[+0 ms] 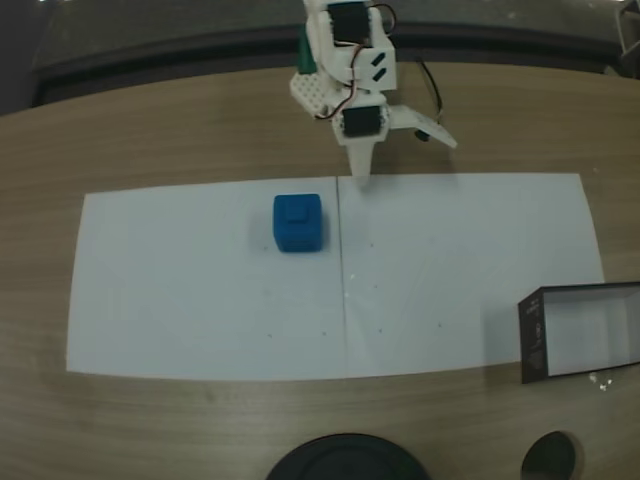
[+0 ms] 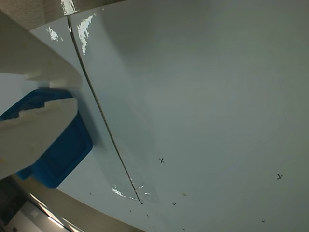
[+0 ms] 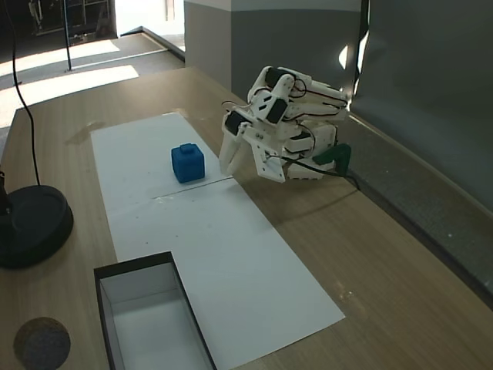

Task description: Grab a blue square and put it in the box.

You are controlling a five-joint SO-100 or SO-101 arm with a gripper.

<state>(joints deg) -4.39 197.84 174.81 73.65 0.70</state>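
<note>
- The tool [image 1: 400,158] is shut and holds nothing, low beside the cube.
- The cube [image 1: 298,222] sits on white paper [image 1: 200,300].
- The box [image 1: 582,331] is far off.

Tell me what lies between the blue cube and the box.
Bare white paper, crossed by one seam, separates the blue cube from the box in a fixed view.
</note>
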